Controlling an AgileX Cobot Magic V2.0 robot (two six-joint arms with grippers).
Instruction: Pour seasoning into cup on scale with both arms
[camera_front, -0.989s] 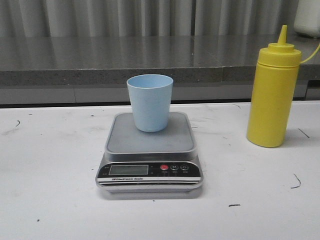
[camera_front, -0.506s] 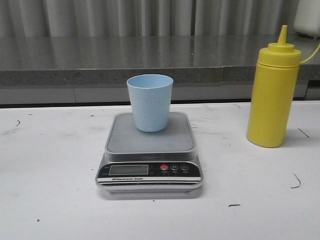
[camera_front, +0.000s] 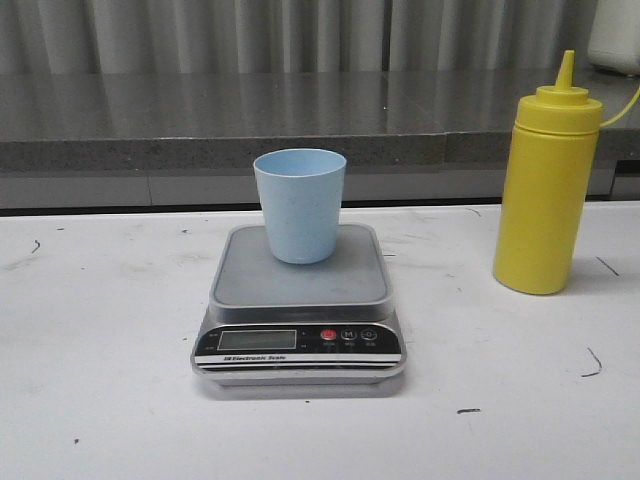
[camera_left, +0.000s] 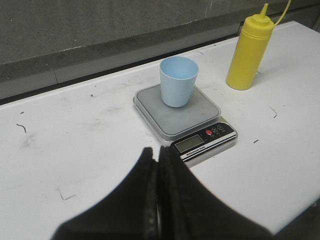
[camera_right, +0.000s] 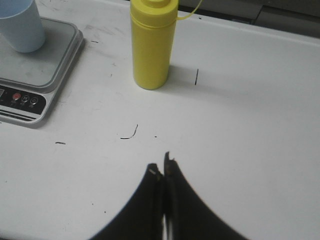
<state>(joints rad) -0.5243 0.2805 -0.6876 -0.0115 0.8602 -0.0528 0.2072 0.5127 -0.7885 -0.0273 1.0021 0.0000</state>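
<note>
both claws pressed together and holding nothing, left claw (camera_left: 158, 165), right claw (camera_right: 161, 172), scale (camera_front: 298, 335) mid tabletop (camera_front: 100, 400), pale blue cup (camera_front: 299, 205) upright on its platform, looks empty inside, yellow seasoning (camera_front: 546, 190) bottle standing off to the right, contents can't tell

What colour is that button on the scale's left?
Red button, beside two black ones; clearest in the front view.

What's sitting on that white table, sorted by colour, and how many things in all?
Yellow: 1, the squeeze bottle
Pale blue: 1, the cup, standing on the scale
Silver and grey: 1, the scale
Total: 3
</note>
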